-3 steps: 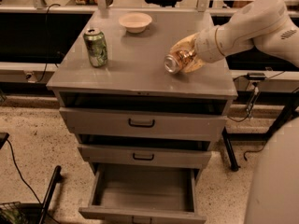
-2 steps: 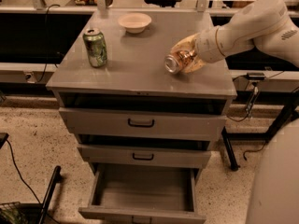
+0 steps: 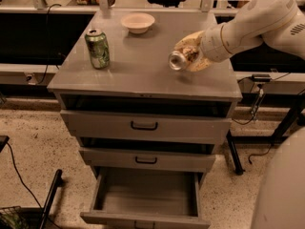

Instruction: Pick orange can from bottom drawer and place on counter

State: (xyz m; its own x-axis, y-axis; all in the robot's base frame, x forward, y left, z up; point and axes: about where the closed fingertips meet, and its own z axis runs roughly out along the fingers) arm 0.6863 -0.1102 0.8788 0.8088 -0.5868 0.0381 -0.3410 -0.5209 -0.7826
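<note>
The orange can (image 3: 182, 57) is tilted on its side, silver end facing me, just above the right part of the counter (image 3: 143, 66). My gripper (image 3: 190, 55) is opening around the orange can, its pale fingers spread around the can's body, with the white arm reaching in from the upper right. The bottom drawer (image 3: 147, 199) is pulled open below the two shallower drawers and its inside shows nothing in it.
A green and white can (image 3: 97, 47) stands upright on the counter's left. A pale bowl (image 3: 137, 22) sits at the counter's back. Cables and a black stand leg lie on the speckled floor at left. The robot's white base (image 3: 281, 185) fills the lower right.
</note>
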